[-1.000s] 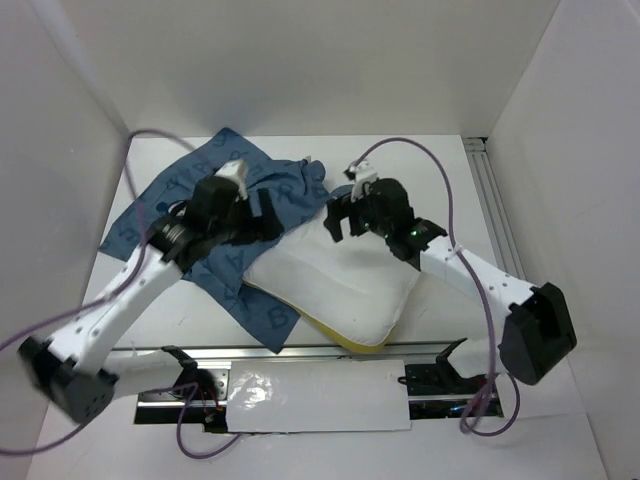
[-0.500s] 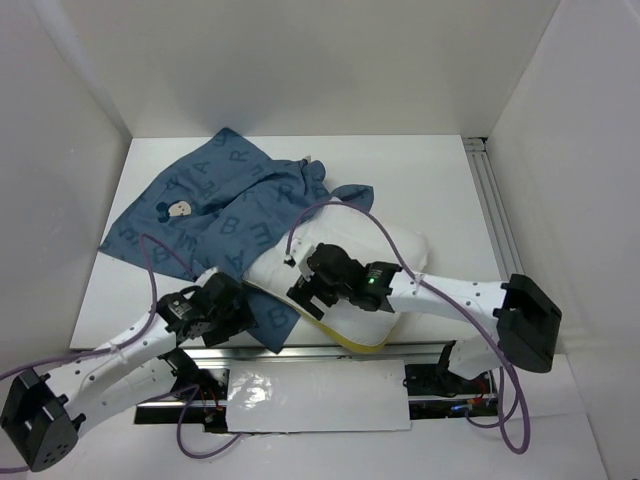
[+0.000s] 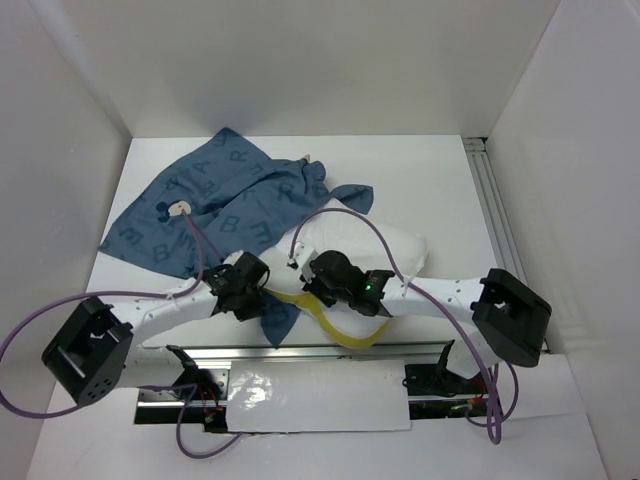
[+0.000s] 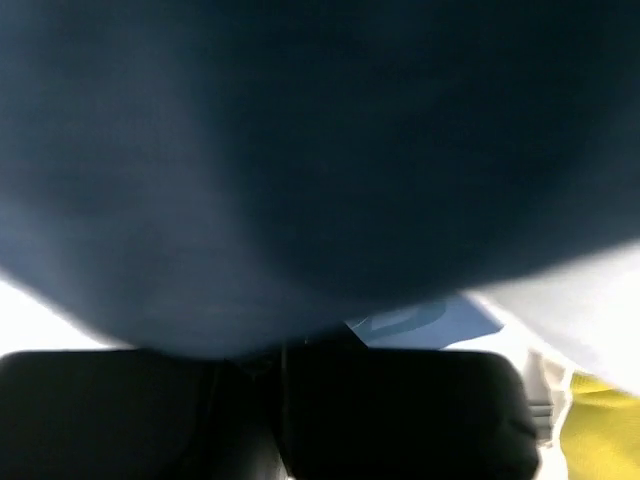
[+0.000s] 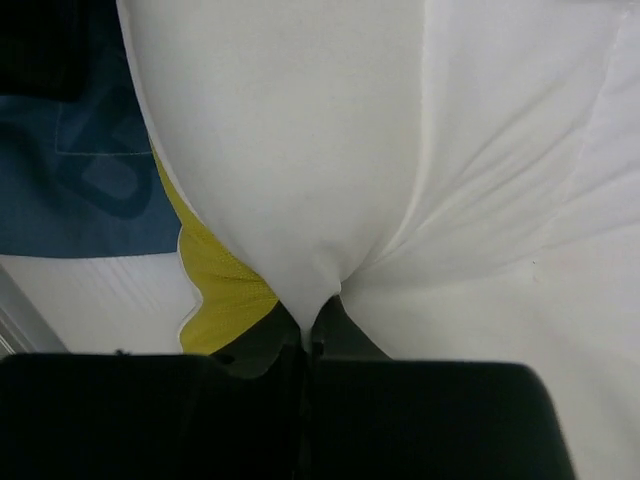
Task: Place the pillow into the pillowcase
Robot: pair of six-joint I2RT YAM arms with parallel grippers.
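Lower centre, overhead view: left gripper (image 4: 281, 352) clamps the blue pillowcase's (image 3: 228, 192) near corner; just right, right gripper (image 5: 305, 338) pinches the white pillow (image 3: 392, 252) by its yellow-banded edge.

Item count, tabletop.
1 pillow (image 3: 355, 250); 1 pillowcase (image 3: 240, 200); 2 arms (left arm (image 3: 160, 312), right arm (image 3: 440, 293)); 2 grippers (left gripper (image 4: 282, 352), right gripper (image 5: 305, 335)).
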